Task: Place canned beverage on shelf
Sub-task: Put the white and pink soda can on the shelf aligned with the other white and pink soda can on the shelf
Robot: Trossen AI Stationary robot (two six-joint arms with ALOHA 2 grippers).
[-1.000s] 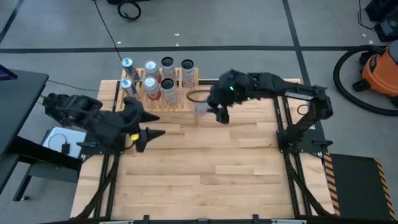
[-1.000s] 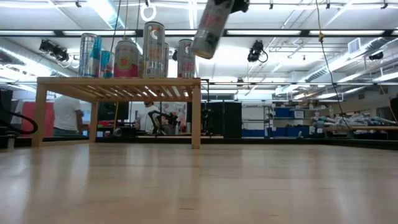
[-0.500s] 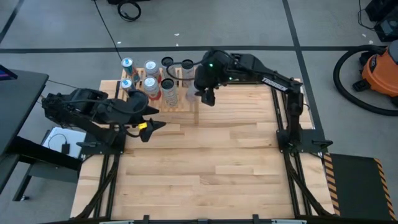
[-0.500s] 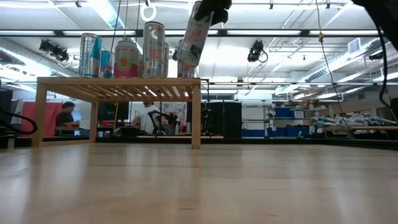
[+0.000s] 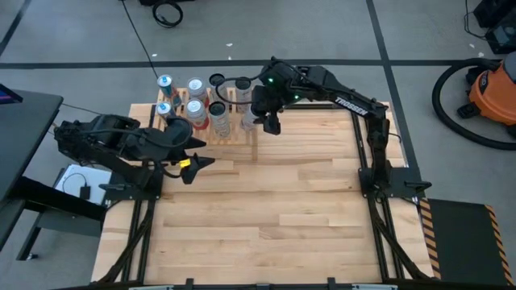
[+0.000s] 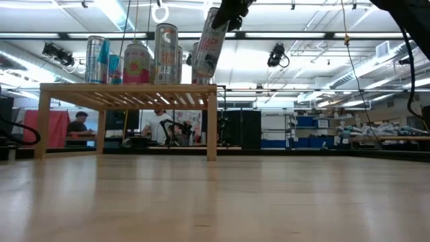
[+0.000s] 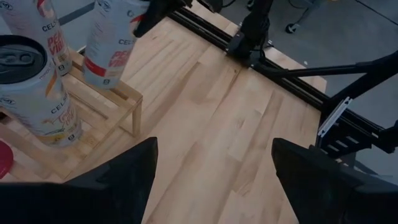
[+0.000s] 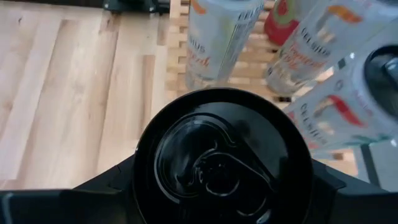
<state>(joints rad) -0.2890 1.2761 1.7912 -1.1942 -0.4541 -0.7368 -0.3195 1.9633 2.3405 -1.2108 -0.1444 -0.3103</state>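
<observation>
Lowering tilted can (image 6: 208, 46), clamped in right gripper (image 5: 267, 113), onto shelf (image 6: 127, 88) slats at 3 o'clock end (upright first, clear of neighbours); left gripper (image 5: 187, 153) apart, idle.

Wooden table (image 5: 266, 209) carries the shelf (image 5: 211, 131), topped with cans (image 6: 136, 64).

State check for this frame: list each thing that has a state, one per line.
Slim white can with orange print: tilted, held above the shelf's right end.
Right pincer: shut on that can.
Left pincer: open, empty, near the shelf.
Low light-wood slatted shelf: upright, loaded.
Cans on it: standing upright.
</observation>
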